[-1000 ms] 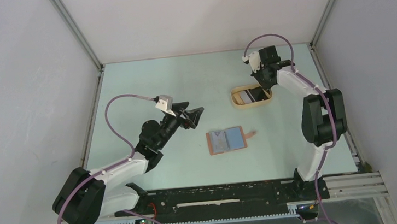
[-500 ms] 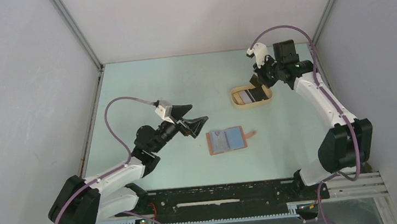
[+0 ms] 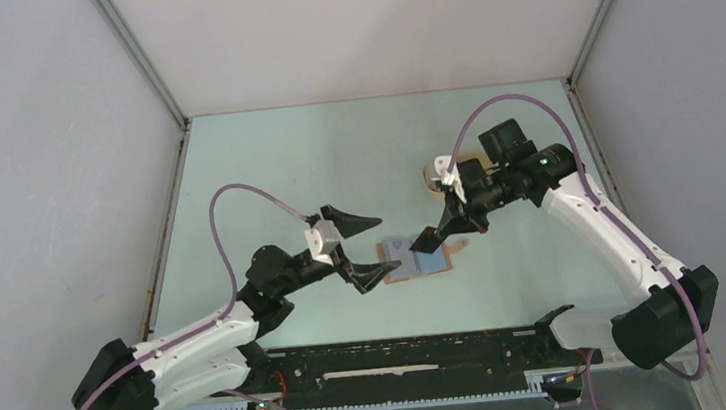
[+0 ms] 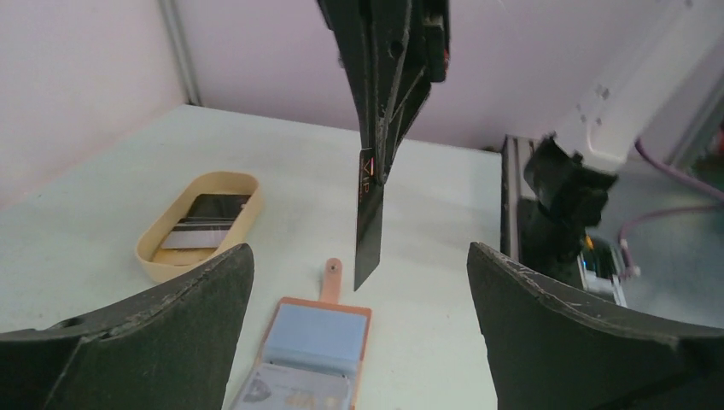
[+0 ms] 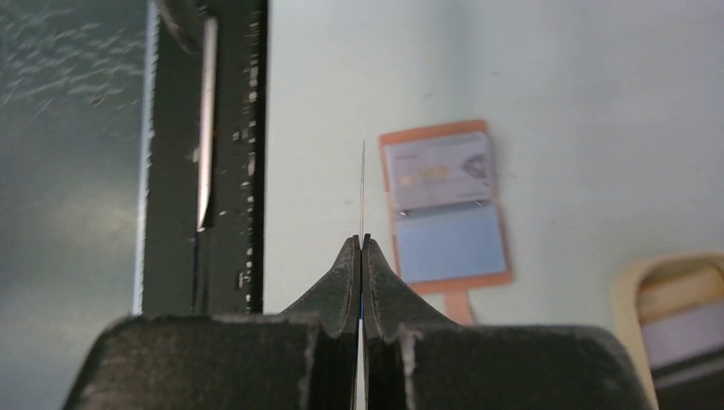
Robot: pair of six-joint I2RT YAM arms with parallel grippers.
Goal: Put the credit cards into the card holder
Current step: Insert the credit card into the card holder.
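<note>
Table [image 3: 285,162]; tray [image 4: 154,256] of cards [image 4: 209,218]; card holder [image 5: 448,213] (one inside); right hand [image 5: 363,243] clenching card [image 4: 369,222]; left hand [image 3: 390,243] released

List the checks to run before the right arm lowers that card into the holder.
1. Grip: right gripper shut on the black card, card on edge below the tips: ok.
2. Card holder open flat, blue-grey inside up: ok.
3. Free slot: a pale card fills one half, the half by the strap looks bare: ok.
4. Card edge lined up with that slot: cannot tell.
5. Left gripper open, well above the table, not pinning the holder: ok.
6. Tan tray holds more cards: ok.
</note>
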